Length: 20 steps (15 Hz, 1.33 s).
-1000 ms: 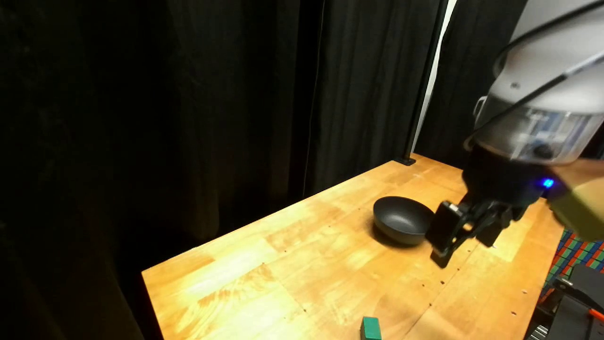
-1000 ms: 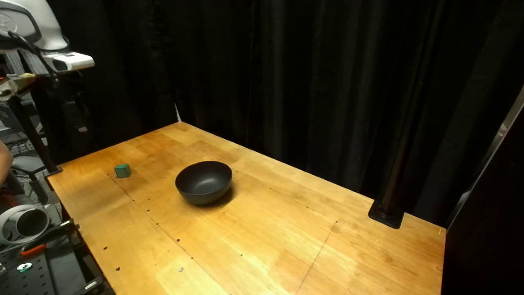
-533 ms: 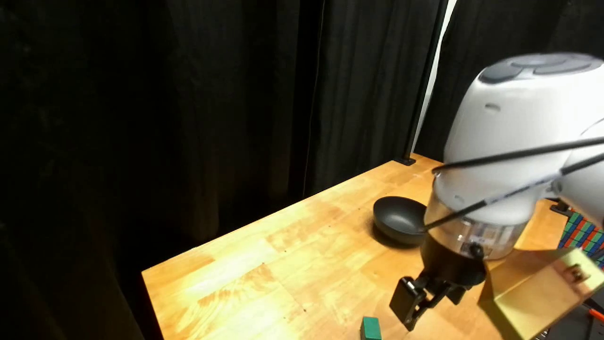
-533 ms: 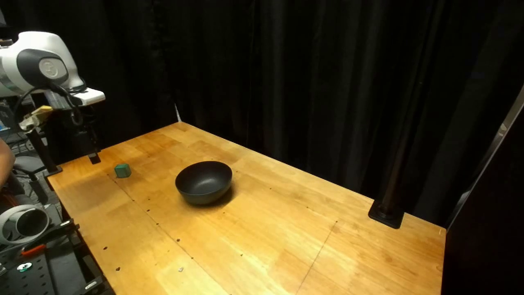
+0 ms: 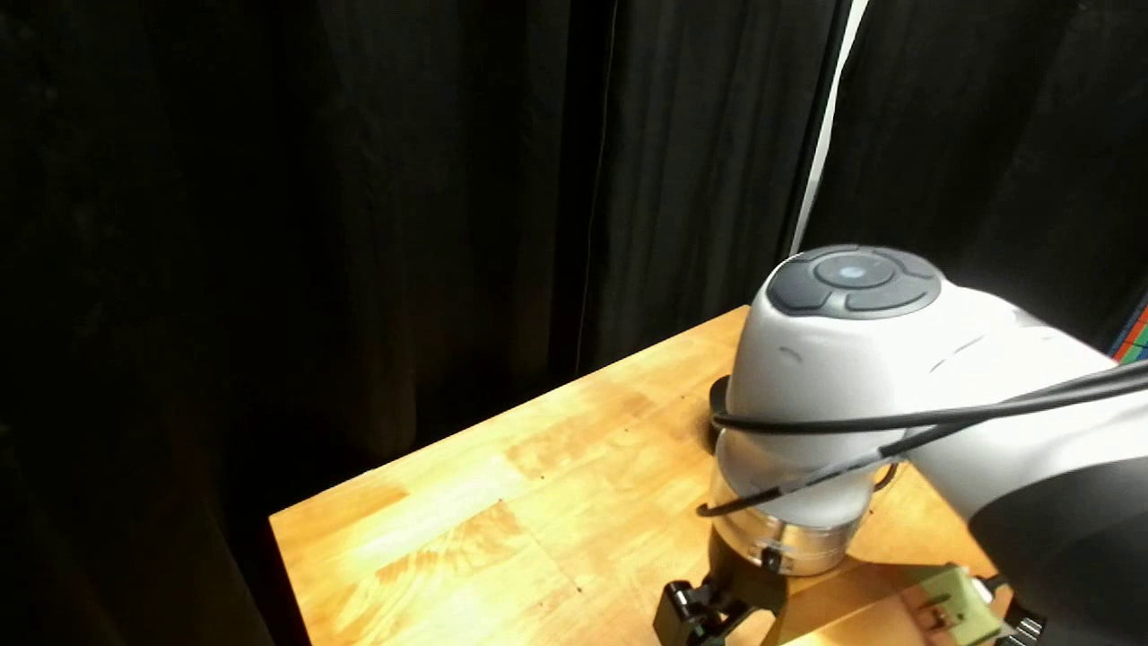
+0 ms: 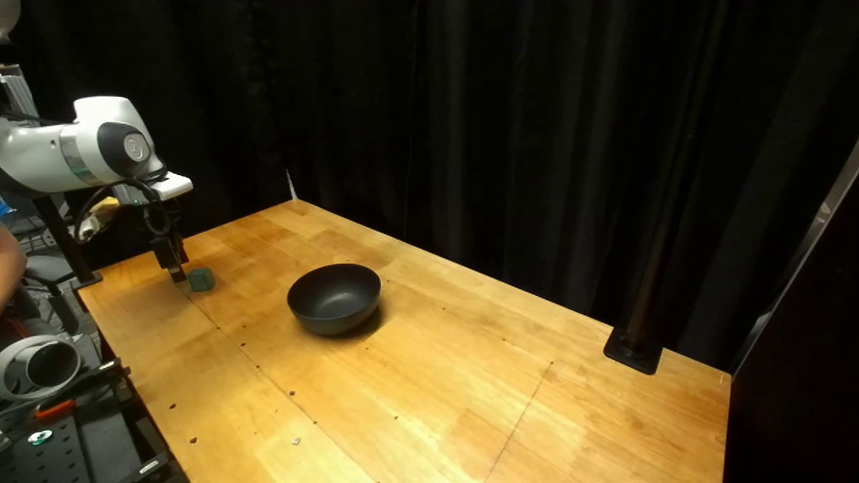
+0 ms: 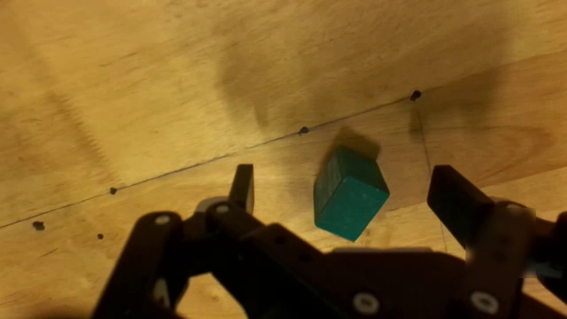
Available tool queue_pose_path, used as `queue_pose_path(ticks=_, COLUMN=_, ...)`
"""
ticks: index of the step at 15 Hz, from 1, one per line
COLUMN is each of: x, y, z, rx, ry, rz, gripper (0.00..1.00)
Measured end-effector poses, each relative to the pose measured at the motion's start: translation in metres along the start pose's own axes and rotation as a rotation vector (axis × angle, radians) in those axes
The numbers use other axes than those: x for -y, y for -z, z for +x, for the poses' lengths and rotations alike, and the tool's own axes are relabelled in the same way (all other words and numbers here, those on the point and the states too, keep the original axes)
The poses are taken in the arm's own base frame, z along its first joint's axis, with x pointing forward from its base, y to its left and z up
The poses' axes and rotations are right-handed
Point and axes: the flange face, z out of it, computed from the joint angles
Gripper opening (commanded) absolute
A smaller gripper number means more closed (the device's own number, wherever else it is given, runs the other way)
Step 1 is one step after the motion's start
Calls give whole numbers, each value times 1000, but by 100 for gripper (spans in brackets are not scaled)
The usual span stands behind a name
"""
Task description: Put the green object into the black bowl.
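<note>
Curtain (image 6: 510, 134): black, hanging in folds behind the bench (image 6: 436, 396) in both exterior views.
Bench: pale wooden boards with dark joint lines, bright in patches.
Arm (image 5: 825, 377): white with dark grey caps and loose black cables (image 5: 942, 417); it reaches over one end of the bench, its wrist pointing down.
Post (image 6: 645, 288): black and dim, upright on a square base at the bench's curtain side.
Black bowl (image 6: 333, 299): upright on the bench, apart from the fingers (image 7: 454, 195) and the green object (image 7: 352, 206); in an exterior view only a sliver of the bowl (image 5: 718, 399) shows past the arm.
Fingers: black, spread wide, tips low; whether they touch the wood cannot be told.
Green object: a small block on the bench, outside the bowl; the wrist view shows it between the fingers, apart from both. In an exterior view it sits just beside one fingertip (image 6: 177, 274).
Holes (image 7: 303, 130): dark, dotted along a joint line.
</note>
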Motion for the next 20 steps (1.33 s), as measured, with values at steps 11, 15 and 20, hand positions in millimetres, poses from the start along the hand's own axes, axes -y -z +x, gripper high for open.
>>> queue_pose_path(ticks=11, x=27, y=-38, z=22, rx=-60, ry=-74, rz=-85, gripper=12)
queue_pose_path(ticks=15, x=11, y=-20, z=36, rx=-75, ry=-102, rz=-191, gripper=15)
queue_pose_path(ticks=20, x=-32, y=32, z=94, rx=-254, ry=-190, rz=-305, gripper=14)
